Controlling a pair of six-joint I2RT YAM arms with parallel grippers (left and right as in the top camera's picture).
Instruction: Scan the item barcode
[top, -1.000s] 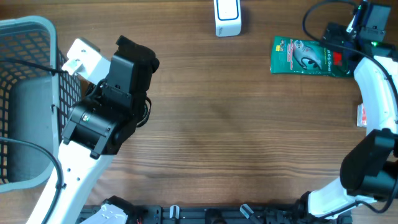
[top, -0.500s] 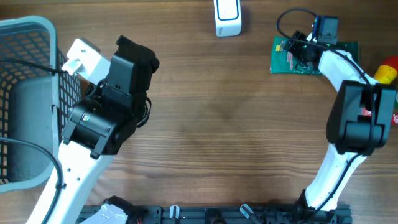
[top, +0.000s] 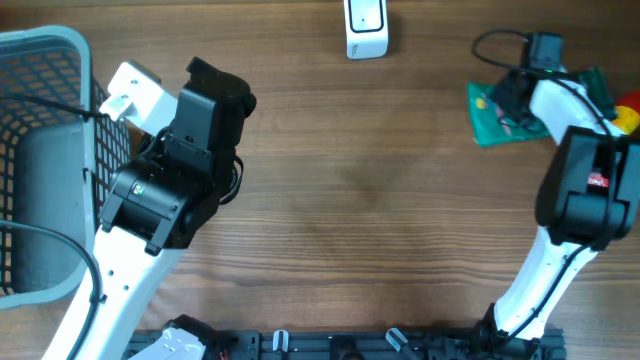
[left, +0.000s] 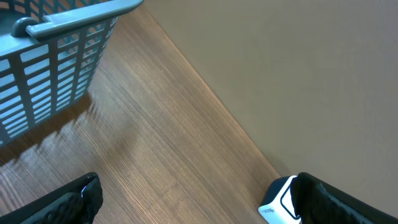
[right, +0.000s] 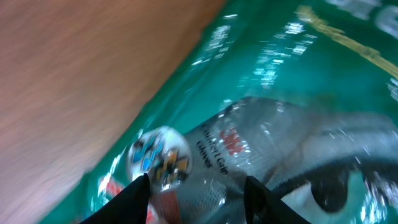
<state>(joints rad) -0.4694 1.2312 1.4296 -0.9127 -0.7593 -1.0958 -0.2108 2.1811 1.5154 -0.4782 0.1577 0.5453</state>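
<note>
The item, a green packet with a clear window, lies skewed at the far right of the table. My right gripper is on it. In the right wrist view the packet fills most of the frame, blurred, and its film sits pinched between my right gripper fingers. The white barcode scanner stands at the table's far edge, centre. My left gripper hangs open over bare wood at the left, holding nothing, with the scanner beside its right finger.
A grey-blue plastic basket stands at the far left, its rim seen in the left wrist view. A red and yellow object sits at the right edge, just beyond the packet. The table's far edge runs behind the scanner.
My right arm swung in over the packet and its jaws narrowed onto it. The packet has shifted right and turned askew. The left arm has not moved.
</note>
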